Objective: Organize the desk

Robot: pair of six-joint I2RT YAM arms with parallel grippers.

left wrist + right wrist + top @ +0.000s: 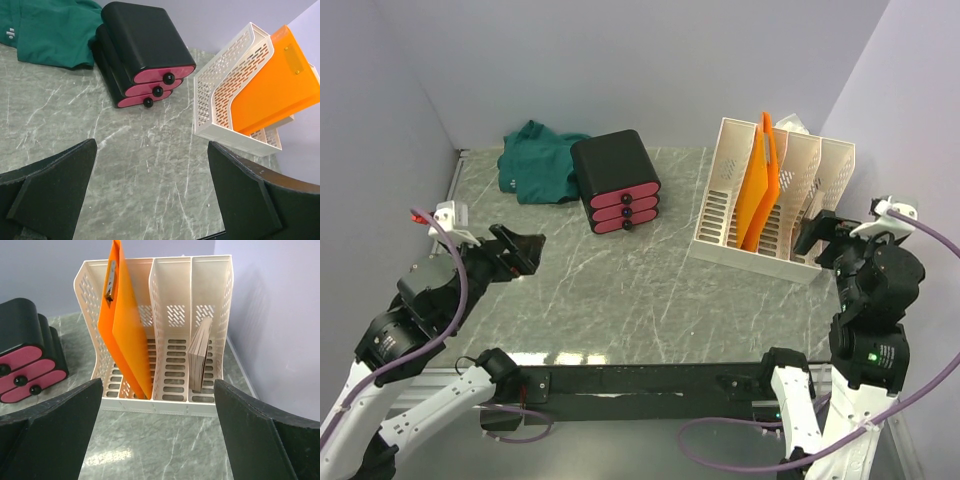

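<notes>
The desk (620,290) is a grey-green marble top with pale veins. At its left edge my left gripper (520,250) hovers open over bare stone (145,165), nothing between its fingers (50,190). Over on the right, my right gripper (825,240) is open too, with its fingers (260,435) facing the white file rack (160,340) from a short way off. An orange folder (125,335) leans in the rack's left slot and a thin book (200,360) stands in its right slot.
A black drawer box with three pink fronts (616,180) stands at the back centre. A crumpled green cloth (535,160) lies beside it at the back left. Walls close in the left, back and right sides. A black rail (650,380) runs along the front edge.
</notes>
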